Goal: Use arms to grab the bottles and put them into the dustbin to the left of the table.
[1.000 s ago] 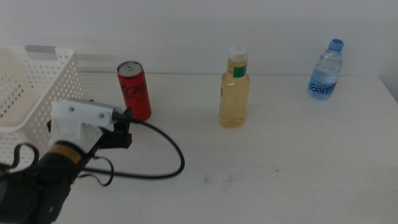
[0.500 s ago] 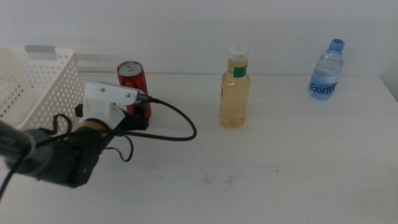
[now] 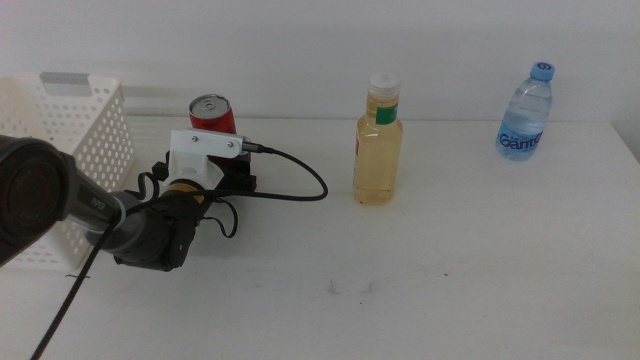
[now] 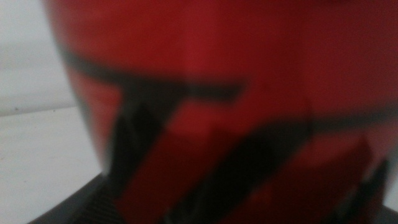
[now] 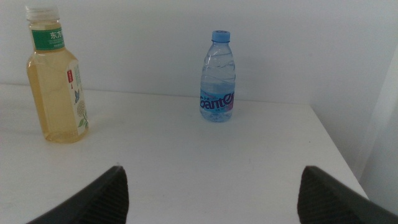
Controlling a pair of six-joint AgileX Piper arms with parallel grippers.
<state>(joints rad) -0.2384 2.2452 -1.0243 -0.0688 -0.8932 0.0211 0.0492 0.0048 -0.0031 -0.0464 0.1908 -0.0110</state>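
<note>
at upper left of the middle view, left gripper now pushed up against the red can, closer than before. jaw state impossible to tell; grasp probably next, white dustbin just beside. right gripper spread wide, waiting.

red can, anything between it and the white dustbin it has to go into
Nothing visible does. The slim red drink can stands just right of the white perforated plastic dustbin, with only bare table between; the left claw is already at the can.

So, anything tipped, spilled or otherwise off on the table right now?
Nothing stands out. The red can, the yellow bottle and the blue-capped water bottle all stand upright on the table, with no spill. The left gripper is right at the can; the right gripper waits, fingers apart.
</note>
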